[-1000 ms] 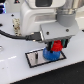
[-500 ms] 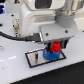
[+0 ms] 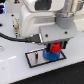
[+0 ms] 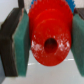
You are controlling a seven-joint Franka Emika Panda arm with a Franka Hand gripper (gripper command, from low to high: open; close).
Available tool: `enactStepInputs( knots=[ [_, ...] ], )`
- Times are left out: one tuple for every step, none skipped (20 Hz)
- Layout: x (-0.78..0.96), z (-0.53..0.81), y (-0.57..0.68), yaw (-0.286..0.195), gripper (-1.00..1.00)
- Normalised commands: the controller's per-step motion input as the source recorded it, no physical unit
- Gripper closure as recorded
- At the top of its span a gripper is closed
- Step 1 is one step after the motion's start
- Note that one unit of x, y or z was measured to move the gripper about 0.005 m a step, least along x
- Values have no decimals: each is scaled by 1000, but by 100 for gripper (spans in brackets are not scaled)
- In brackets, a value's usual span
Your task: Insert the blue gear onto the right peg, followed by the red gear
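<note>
gripper (image 4: 46, 40) clamped on red gear (image 4: 49, 42), blue gear (image 3: 50, 55) just beneath, plate (image 3: 33, 59) edge near

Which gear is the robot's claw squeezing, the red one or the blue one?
The red gear. The gripper has its pads on both sides of it. The wider blue gear sits underneath, outside the pads.

The end effector (image 3: 54, 47) has lowered the red gear (image 3: 55, 47) slightly

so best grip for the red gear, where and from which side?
Across its smooth raised hub, from above, a finger on each opposite edge, as the gripper does now. The red gear has a tall round hub standing above its toothed part, so the hub's sides offer opposite faces; that leaves the hub hole free.
</note>
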Motion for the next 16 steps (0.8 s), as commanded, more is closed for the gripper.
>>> enactStepInputs(
  knots=[
    [-91, 0, 0, 0, 100],
    [-177, 97, 43, 0, 100],
    [-186, 289, 129, 0, 100],
    [-157, 391, 77, 0, 100],
    [-134, 326, 17, 0, 100],
    [-103, 203, 0, 0, 100],
    [46, 100, -14, 0, 100],
    [63, 110, -78, 0, 100],
    [100, 151, -86, 0, 100],
    [126, 245, -98, 0, 100],
    [145, 182, -138, 0, 100],
    [148, 43, -170, 0, 100],
    [208, 0, -165, 0, 100],
    [220, -28, -176, 0, 100],
    [263, -32, -177, 0, 100],
    [302, -28, -182, 0, 100]
  ],
)
